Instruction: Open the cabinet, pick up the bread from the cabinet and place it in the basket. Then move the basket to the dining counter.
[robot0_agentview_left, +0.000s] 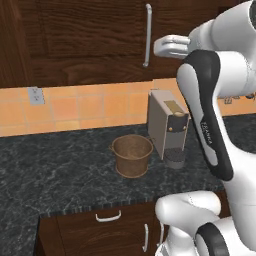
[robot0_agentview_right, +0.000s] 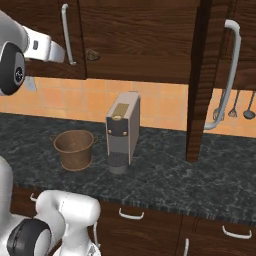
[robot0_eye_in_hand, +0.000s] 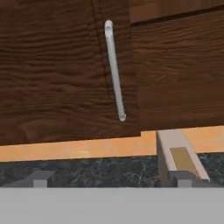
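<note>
The cabinet (robot0_agentview_right: 140, 40) hangs over the worktop. Its right door (robot0_agentview_right: 200, 80) stands swung out towards me, bar handle (robot0_agentview_right: 227, 75) showing. Its left door (robot0_eye_in_hand: 52, 70) is shut, with a vertical silver handle (robot0_eye_in_hand: 113, 70). My gripper (robot0_eye_in_hand: 113, 181) is open and holds nothing. It hovers in front of that handle, just right of the handle's lower end (robot0_agentview_left: 146, 60). A small brown lump, seemingly the bread (robot0_agentview_right: 92, 54), lies inside the cabinet at the left. The basket (robot0_agentview_left: 132, 155) stands upright on the worktop below. The dining counter is out of view.
A grey coffee machine (robot0_agentview_left: 167, 127) stands right beside the basket on the black speckled worktop (robot0_agentview_left: 60, 170). Orange tiles with a wall socket (robot0_agentview_left: 35, 95) line the wall. Utensils (robot0_agentview_right: 240, 107) hang at the far right. Drawers with short handles (robot0_agentview_right: 131, 215) sit below.
</note>
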